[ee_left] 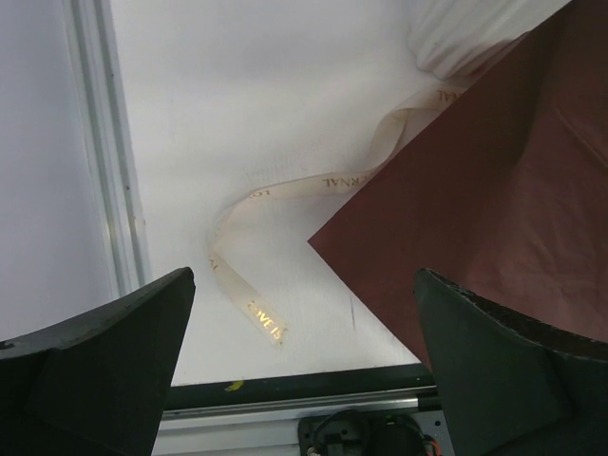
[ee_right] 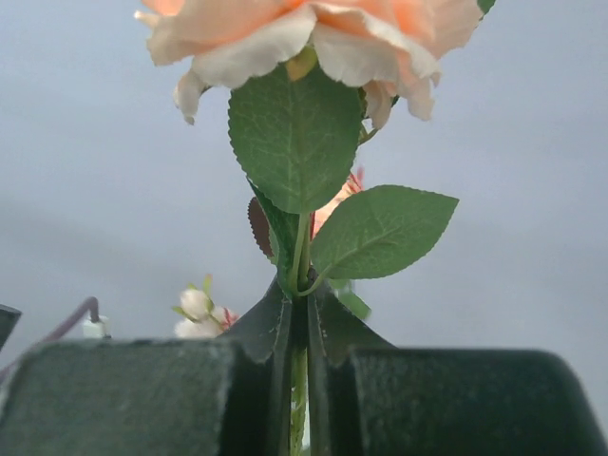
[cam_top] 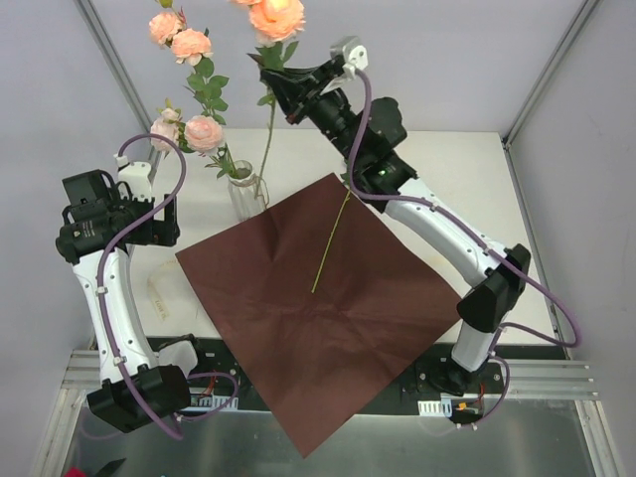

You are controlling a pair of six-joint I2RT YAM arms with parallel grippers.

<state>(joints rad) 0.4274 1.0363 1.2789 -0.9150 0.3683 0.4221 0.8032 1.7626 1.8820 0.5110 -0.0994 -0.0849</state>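
right gripper (ee_right: 300, 323): clamped narrow on the peach artificial rose with a green leafed stem (ee_right: 294, 133). gripped high, just under the two leaves, bloom directly above the fingertips; judged so held to keep the head upright and uncrushed. carried high, well above and beyond the dark maroon square sheet of wrapping paper (cam_top: 318, 318).
lower stem: trailed down beneath the jaws toward the clear glass vase of pink roses (cam_top: 246, 194); could not tell whether its end sat inside.
thin yellow-green bare stalk (cam_top: 331, 243): laid flat on the sheet, well below this gripper.
left gripper (ee_left: 304, 285): spread wide, nothing between the fingers; hung over the white table (ee_left: 237, 95).
cream ribbon with gold lettering (ee_left: 285, 190): curled loose just ahead of the fingers, run up to the sheet's edge; sheet corner ahead, nearer the right-hand finger.
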